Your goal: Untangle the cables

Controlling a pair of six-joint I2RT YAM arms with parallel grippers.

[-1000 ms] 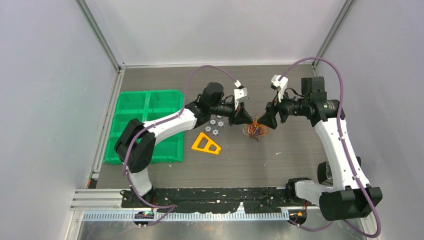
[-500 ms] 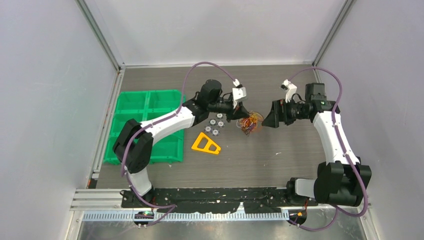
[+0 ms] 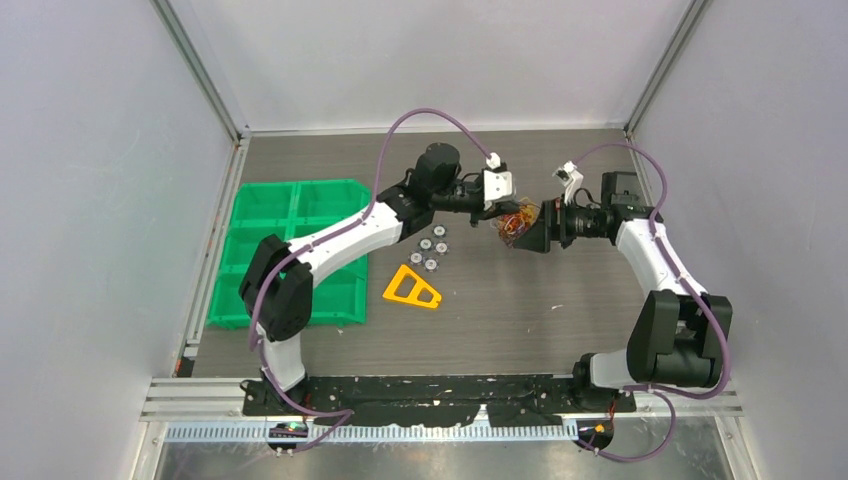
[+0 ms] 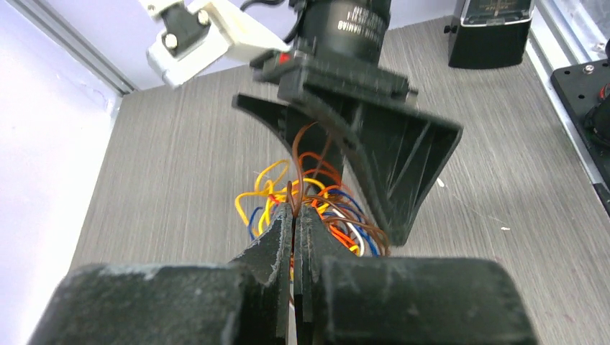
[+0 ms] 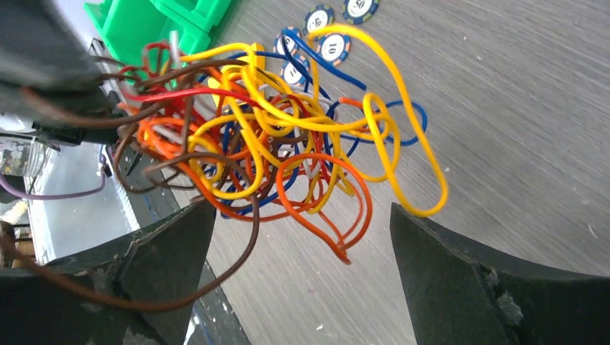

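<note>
Left end effector (image 4: 293,215) is clamped tight on the cables (image 5: 288,136), holding the bunch up off the counter (image 3: 560,300). Right end effector (image 5: 298,215) gapes wide around the loops. I'd pinch just 1 outer yellow loop, then pull away slowly.

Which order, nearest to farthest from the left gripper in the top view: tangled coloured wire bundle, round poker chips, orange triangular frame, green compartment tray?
1. Wire bundle, held by left gripper.
2. Poker chips, leftward on the table.
3. Orange frame, nearer the bases.
4. Green tray, far left.
</note>
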